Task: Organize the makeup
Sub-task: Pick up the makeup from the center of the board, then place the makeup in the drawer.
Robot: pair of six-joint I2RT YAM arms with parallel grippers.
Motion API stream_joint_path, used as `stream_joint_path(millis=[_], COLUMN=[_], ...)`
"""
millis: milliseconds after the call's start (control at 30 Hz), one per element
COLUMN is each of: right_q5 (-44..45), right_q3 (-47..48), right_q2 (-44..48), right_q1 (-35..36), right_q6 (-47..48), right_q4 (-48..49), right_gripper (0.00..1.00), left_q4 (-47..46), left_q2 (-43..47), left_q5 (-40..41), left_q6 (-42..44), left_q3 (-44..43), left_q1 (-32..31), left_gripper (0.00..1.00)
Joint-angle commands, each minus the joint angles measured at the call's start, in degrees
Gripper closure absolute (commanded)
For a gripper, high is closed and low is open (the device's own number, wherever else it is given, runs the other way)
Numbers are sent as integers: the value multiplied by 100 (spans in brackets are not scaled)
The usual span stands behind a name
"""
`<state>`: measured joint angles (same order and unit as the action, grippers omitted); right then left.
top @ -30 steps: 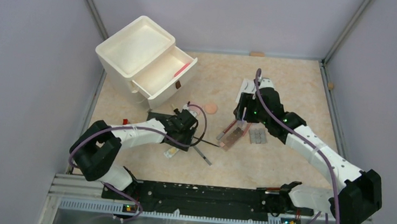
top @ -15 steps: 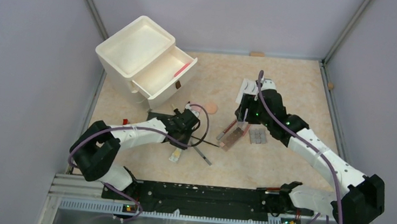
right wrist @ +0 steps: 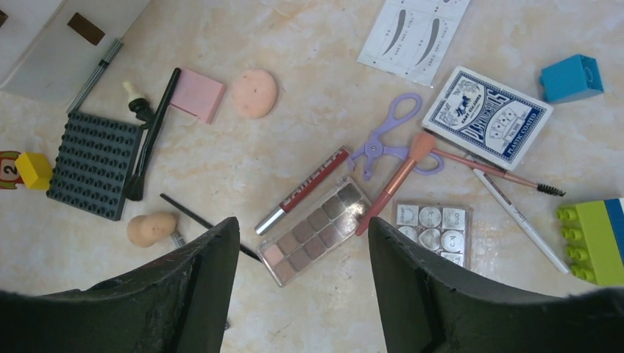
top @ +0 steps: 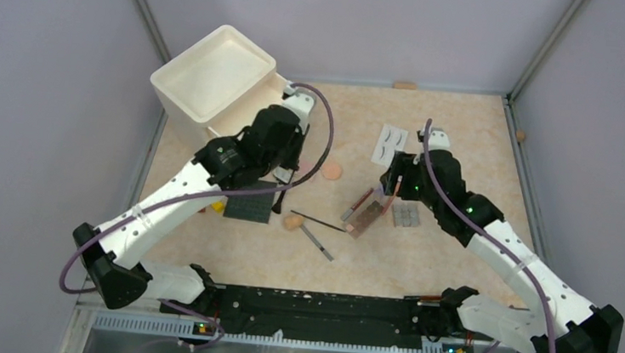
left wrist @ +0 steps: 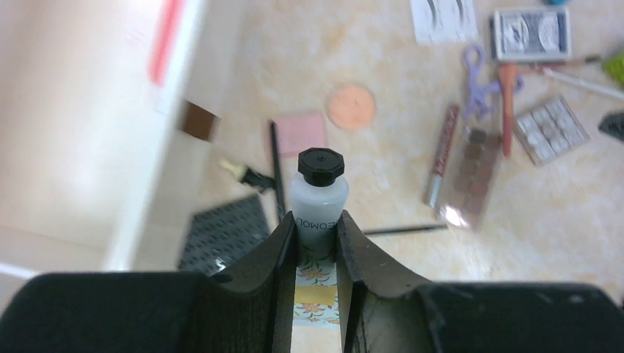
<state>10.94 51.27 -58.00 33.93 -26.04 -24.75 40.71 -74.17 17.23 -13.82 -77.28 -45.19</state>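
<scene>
My left tool (left wrist: 317, 228) is clamped on a small clear bottle (left wrist: 318, 202). The bottle's long axis runs across the fingers, black cap pointing toward the wrist camera. It hangs above the counter (top: 450, 129), just right of the white organizer (top: 211, 74). The open drawer (left wrist: 88, 110) lies to the tool's left, so this arm is nearer for the drop. My right tool (right wrist: 302, 220) hovers with fingers apart over the brown palette (right wrist: 316, 229), well right of the organizer.
</scene>
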Motion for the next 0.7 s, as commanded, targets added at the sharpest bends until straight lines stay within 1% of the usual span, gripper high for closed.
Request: stream_joint_path(millis=[0, 133, 267, 433, 567, 667], right_q5=[164, 143, 39, -123, -145, -111], right_q3=[-39, 29, 68, 30, -2, -17], right_q2=[262, 307, 351, 379, 452, 556], right_q1=[-18, -18, -18, -18, -18, -18], right_q6=[196, 301, 350, 370, 395, 437], right_q4=[-36, -187, -290, -401, -511, -590], right_gripper=[36, 36, 36, 36, 36, 36], left_q4=[269, 48, -344, -481, -719, -895], left_q2=[36, -103, -432, -1141, -1546, -1818], left_q5=[831, 581, 631, 772, 893, 1217], left_q6=[1057, 1673, 2478, 3355, 3929, 4208], left_q3=[-775, -1277, -1643, -2242, -2358, -2330], left_q1=[403, 847, 956, 1052, 1094, 1181], left_gripper=[72, 72, 72, 75, 76, 77])
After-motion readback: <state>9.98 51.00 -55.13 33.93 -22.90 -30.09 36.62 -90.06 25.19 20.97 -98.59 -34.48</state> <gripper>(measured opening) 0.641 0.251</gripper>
